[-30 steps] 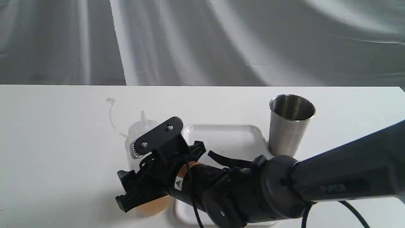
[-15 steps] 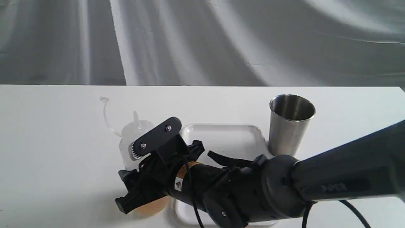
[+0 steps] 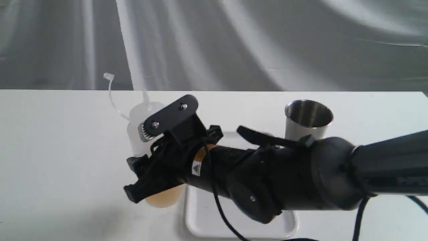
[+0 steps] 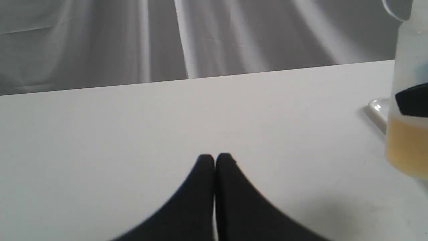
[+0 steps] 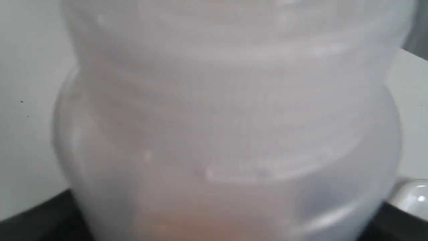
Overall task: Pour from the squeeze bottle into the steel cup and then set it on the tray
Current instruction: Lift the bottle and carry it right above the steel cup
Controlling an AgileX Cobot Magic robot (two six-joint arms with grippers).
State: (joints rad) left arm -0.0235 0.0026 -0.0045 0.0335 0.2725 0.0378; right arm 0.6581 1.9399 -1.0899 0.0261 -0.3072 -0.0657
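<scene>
1. Whitish see-through plastic makes up the bottle (image 3: 135, 134), which is held upright at the left edge of the tray (image 3: 200, 221), over the desk (image 3: 50, 150).
2. We see the right hand (image 3: 140, 177) clamped on the bottle around its middle, one black finger on each side, reaching in from the right across the tray.
3. Amber liquid (image 3: 165, 199) fills the lowest part of the bottle. Its base is clear of the desk.
4. The nozzle (image 3: 145, 97) points up, and the thin strap (image 3: 112, 97) curls up and to the left with the small cap at its end.
5. In the right wrist view the bottle (image 5: 227, 134) fills nearly the whole picture, blurred, with a corner of the tray (image 5: 411, 197) at the edge.
6. The cup (image 3: 309, 117) stands upright and open-mouthed on the far right, well apart from the bottle. Its lower part is hidden behind the right arm (image 3: 301, 177).
7. The left hand (image 4: 215, 160) has its two fingers pressed together with nothing between them, high over bare desk.
8. From the left wrist we see the bottle (image 4: 406, 144) and a tray corner (image 4: 378, 107) off to one side, apart from that hand.
9. Grey cloth (image 3: 234, 43) hangs behind the desk.
</scene>
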